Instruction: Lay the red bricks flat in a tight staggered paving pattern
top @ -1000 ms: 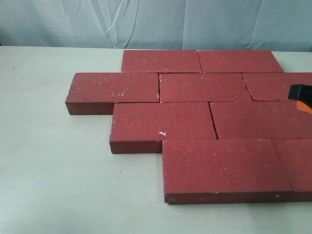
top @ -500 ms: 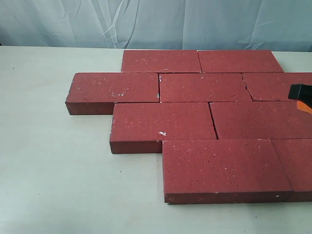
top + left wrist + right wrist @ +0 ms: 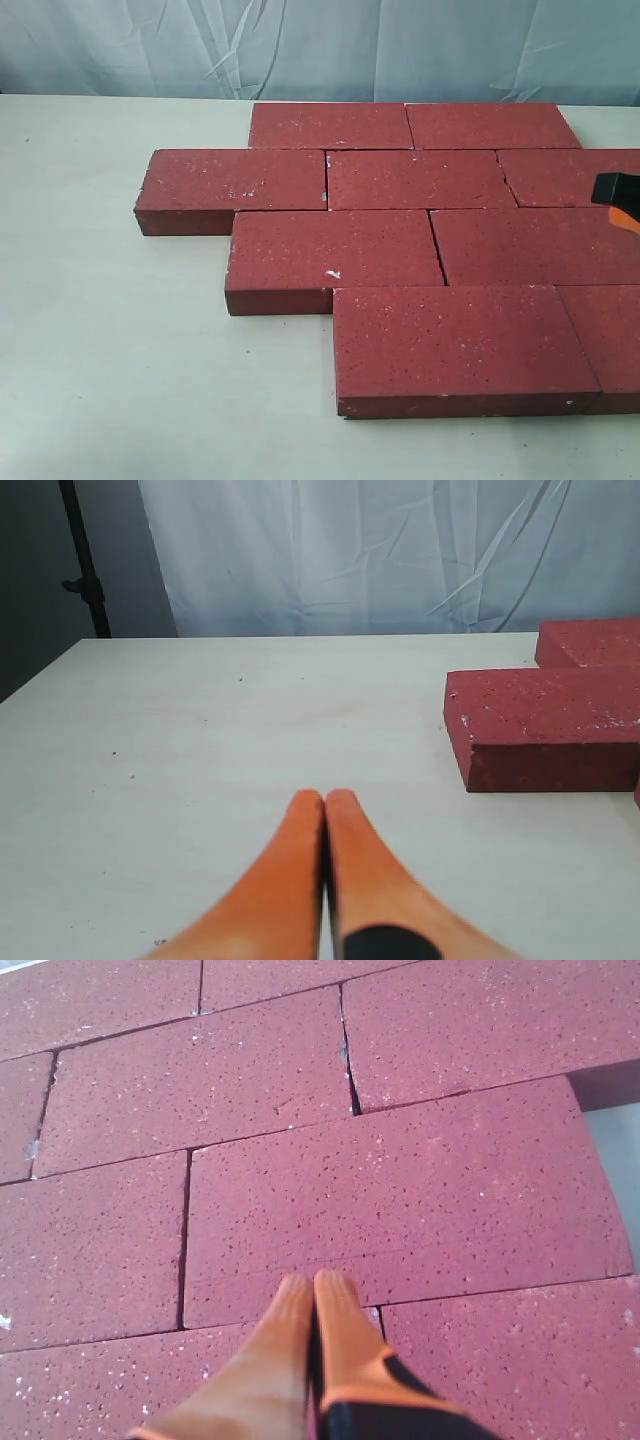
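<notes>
Pale table (image 3: pixel 120 350); wrinkled white curtain (image 3: pixel 150 45) behind; black stand (image 3: pixel 85 560).

Exterior view: raised, angled down across the pale matte tabletop (image 3: pixel 120 380) toward the blue-white cloth backdrop (image 3: pixel 150 50) at 12 o'clock, mid-distance.

Left wrist view: low, near-level, facing the same backdrop past the orange left gripper (image 3: pixel 323 798). Shares the outer dark red speckled bricks (image 3: pixel 545 725).

Right wrist view: close, steeply down onto those bricks, orange right gripper (image 3: pixel 312 1280) in frame.
</notes>
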